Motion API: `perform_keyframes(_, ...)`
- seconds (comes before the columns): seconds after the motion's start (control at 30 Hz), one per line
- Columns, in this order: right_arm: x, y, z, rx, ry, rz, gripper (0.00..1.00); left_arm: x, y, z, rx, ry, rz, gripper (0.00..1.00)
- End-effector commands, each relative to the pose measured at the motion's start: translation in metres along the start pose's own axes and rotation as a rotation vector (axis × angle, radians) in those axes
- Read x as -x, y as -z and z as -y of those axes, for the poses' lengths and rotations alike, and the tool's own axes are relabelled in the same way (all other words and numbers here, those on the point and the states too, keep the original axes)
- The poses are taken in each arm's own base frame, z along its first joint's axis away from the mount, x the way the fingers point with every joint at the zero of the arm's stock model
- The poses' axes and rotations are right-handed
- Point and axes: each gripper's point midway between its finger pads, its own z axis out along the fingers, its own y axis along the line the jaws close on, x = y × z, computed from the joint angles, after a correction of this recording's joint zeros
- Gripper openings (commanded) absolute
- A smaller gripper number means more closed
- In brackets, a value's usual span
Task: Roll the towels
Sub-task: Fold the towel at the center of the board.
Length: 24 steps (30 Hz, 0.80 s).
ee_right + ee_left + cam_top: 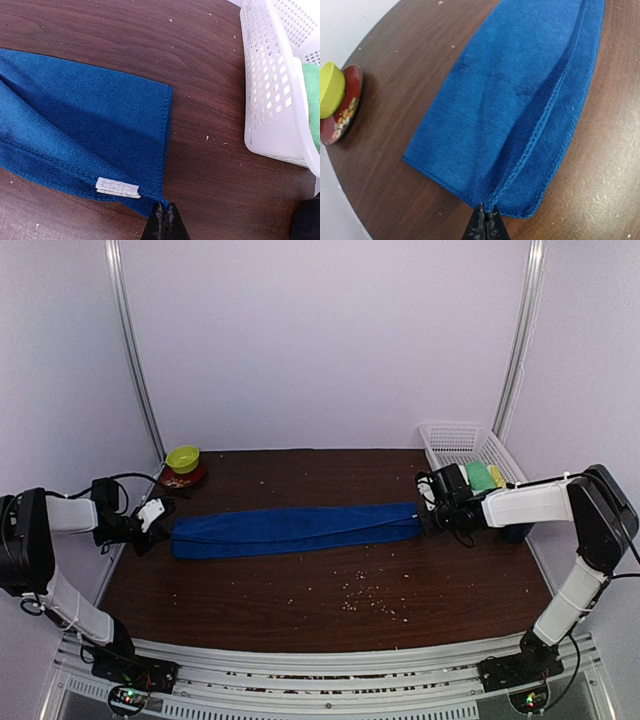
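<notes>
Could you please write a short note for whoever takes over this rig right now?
Pincers: the left pincer is shut on the left end of the blue towel; the right pincer is shut on its right corner, beside the label.
Things: the blue towel is folded lengthwise and stretched across the table. A white towel seems to be in the basket. The basket stands at the right rear.
Done: nothing is rolled yet.
Left: roll the blue towel, then probably any other towel.
</notes>
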Motion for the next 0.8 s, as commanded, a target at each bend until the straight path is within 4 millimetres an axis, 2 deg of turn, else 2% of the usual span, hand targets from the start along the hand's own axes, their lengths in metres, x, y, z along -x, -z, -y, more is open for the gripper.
perform_keyframes(0.0,-0.012,-0.004,0.002,-0.035,-0.008,-0.031,0.0,-0.016,-0.005,0.013,-0.065,-0.002,-0.039,0.0)
perform_keyframes(0.4,-0.024,-0.013,-0.005,-0.045,0.018,-0.071,0.0,-0.028,-0.011,0.028,-0.13,-0.019,-0.066,0.0)
perform_keyframes(0.53,-0.029,-0.014,-0.007,-0.046,0.033,-0.087,0.0,-0.033,-0.011,0.032,-0.142,-0.026,-0.085,0.15)
perform_keyframes(0.67,-0.031,-0.012,-0.008,-0.05,0.041,-0.096,0.06,-0.035,-0.009,0.03,-0.13,-0.034,-0.106,0.22)
perform_keyframes(0.7,-0.032,-0.011,-0.008,-0.051,0.042,-0.099,0.08,-0.035,-0.008,0.028,-0.123,-0.031,-0.109,0.23)
perform_keyframes(0.77,-0.033,-0.01,-0.006,-0.061,0.042,-0.101,0.18,-0.031,-0.005,0.021,-0.104,-0.026,-0.104,0.26)
